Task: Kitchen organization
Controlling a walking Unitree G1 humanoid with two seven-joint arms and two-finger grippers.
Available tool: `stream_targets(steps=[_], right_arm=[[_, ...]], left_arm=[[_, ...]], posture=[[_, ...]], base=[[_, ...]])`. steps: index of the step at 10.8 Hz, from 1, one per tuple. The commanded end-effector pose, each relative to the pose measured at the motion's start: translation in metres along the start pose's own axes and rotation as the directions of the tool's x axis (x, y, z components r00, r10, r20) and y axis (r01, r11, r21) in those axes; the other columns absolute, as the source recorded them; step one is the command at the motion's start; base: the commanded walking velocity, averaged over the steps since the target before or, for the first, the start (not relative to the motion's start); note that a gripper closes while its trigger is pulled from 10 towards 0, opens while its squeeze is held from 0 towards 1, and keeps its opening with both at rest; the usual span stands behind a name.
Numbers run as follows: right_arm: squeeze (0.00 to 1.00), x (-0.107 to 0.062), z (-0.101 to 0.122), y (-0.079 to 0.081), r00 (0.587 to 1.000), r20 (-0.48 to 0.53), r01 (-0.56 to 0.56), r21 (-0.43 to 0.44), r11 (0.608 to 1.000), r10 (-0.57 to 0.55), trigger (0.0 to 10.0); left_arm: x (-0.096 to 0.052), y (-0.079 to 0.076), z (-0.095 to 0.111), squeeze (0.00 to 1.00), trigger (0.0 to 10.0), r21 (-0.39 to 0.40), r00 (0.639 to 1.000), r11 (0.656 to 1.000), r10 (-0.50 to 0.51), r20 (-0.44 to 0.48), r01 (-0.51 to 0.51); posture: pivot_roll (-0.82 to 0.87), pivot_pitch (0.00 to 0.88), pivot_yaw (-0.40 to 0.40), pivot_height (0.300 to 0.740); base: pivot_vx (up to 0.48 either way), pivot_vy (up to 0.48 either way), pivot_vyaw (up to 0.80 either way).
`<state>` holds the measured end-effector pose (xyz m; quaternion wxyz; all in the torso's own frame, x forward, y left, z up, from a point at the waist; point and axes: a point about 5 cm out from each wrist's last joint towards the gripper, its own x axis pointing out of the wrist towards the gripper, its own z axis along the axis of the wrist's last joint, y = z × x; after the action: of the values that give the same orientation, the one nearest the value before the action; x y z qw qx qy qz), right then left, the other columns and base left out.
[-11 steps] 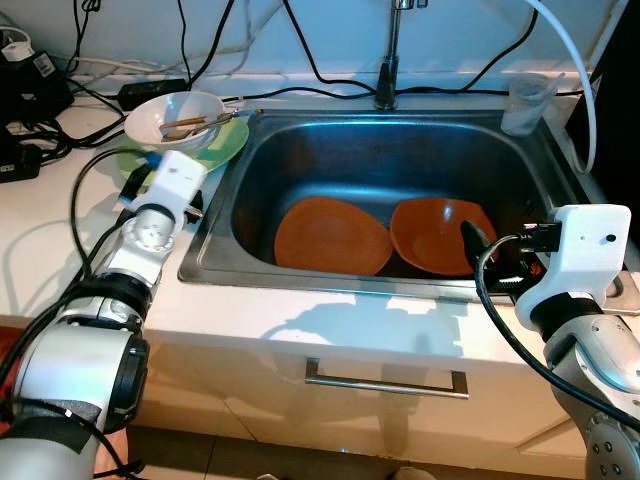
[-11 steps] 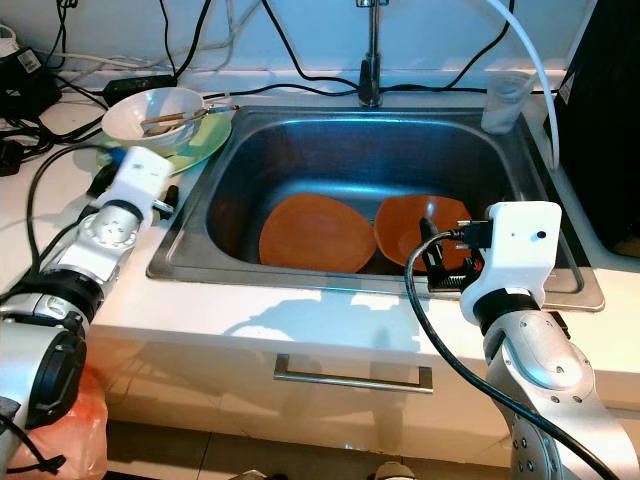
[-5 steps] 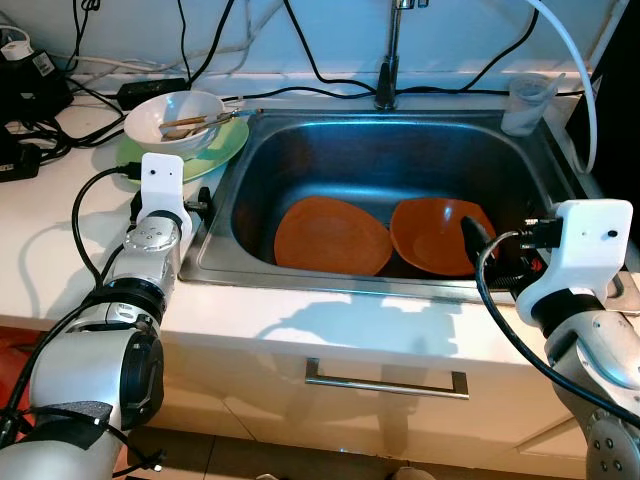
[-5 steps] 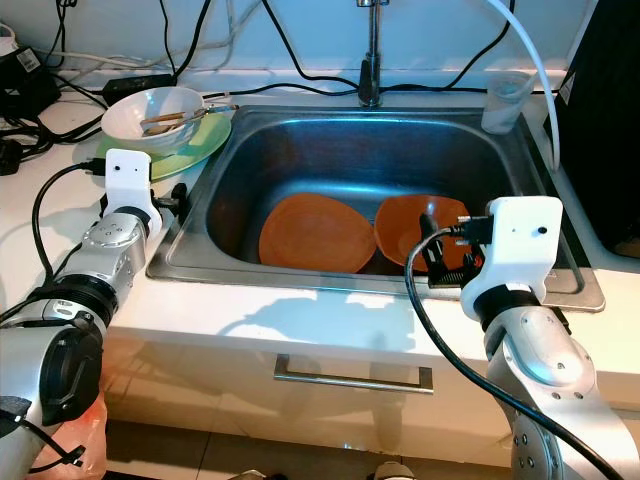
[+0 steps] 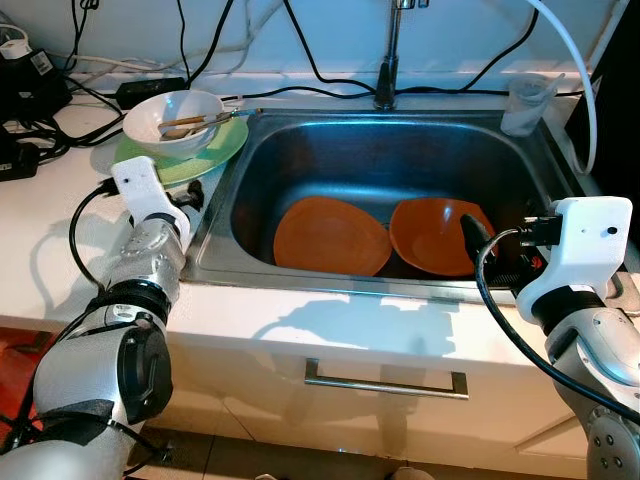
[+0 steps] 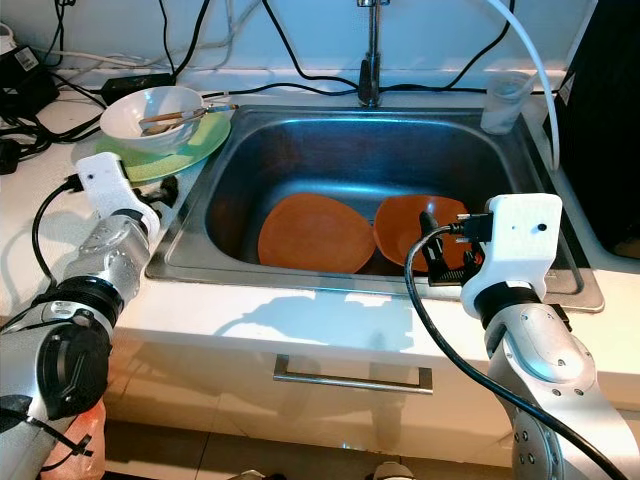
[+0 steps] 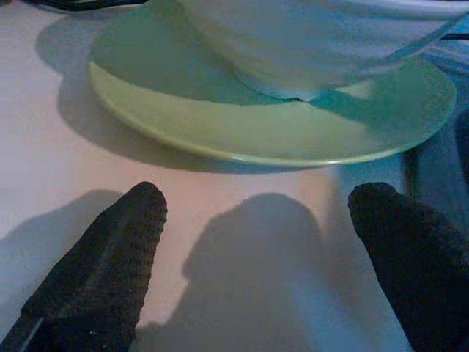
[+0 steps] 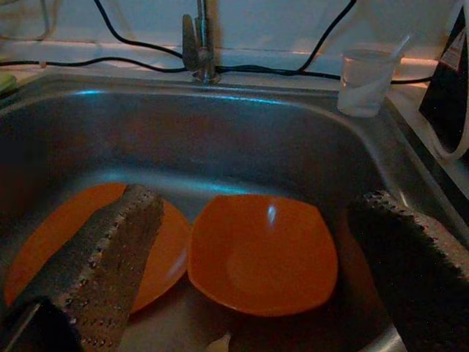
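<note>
Both jaws gape: left gripper (image 7: pixel 256 249) at the green plate's (image 7: pixel 278 132) six o'clock, right gripper (image 8: pixel 256 271) over the orange bowl (image 8: pixel 264 253).

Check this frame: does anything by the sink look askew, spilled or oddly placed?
Nothing is spilled or broken. Mildly odd: the orange bowl in the sink rests tilted, overlapping the edge of the orange plate, and chopsticks lie across the white bowl stacked on the green plate.
</note>
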<state>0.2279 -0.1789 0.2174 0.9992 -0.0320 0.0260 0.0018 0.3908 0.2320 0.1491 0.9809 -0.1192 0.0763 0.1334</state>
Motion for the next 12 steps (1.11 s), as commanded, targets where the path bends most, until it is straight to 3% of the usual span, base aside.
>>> stream_targets(steps=[1, 2, 6, 8, 12], right_arm=[[0.00, 0.001, 0.000, -0.001, 1.000, -0.005, -0.005, -0.002, 1.000, 0.005, 10.0], [0.00, 0.002, 0.000, 0.001, 1.000, -0.006, -0.005, 0.001, 1.000, 0.005, 10.0], [0.00, 0.022, -0.003, 0.020, 0.999, 0.014, -0.053, 0.083, 0.995, 0.052, 10.0], [0.00, 0.039, -0.003, 0.029, 0.996, 0.046, -0.078, 0.141, 0.987, 0.072, 10.0], [0.00, 0.065, 0.006, 0.042, 0.985, 0.130, -0.133, 0.157, 0.979, 0.113, 10.0]], left_arm=[[-0.001, -0.003, -0.008, 0.00, 10.0, -0.017, 0.999, 1.000, 0.001, -0.046, -0.002], [0.000, -0.006, -0.007, 0.00, 10.0, -0.024, 0.999, 1.000, -0.021, -0.043, 0.020], [0.000, -0.010, 0.010, 0.00, 10.0, 0.077, 0.989, 0.988, -0.141, 0.046, 0.137], [-0.003, -0.024, 0.014, 0.00, 10.0, 0.133, 0.962, 0.962, -0.251, 0.105, 0.236], [-0.016, -0.053, 0.019, 0.00, 10.0, 0.199, 0.904, 0.924, -0.366, 0.220, 0.326]], posture=[[-0.35, 0.053, 0.064, 0.740], [-0.35, 0.053, 0.068, 0.740], [-0.23, 0.057, 0.105, 0.740], [-0.17, 0.049, 0.117, 0.740], [-0.09, 0.000, 0.098, 0.740]], base=[[0.000, 0.000, 0.00], [0.000, 0.000, 0.00], [0.000, 0.000, 0.00], [0.000, 0.000, 0.00], [0.000, 0.000, 0.00]])
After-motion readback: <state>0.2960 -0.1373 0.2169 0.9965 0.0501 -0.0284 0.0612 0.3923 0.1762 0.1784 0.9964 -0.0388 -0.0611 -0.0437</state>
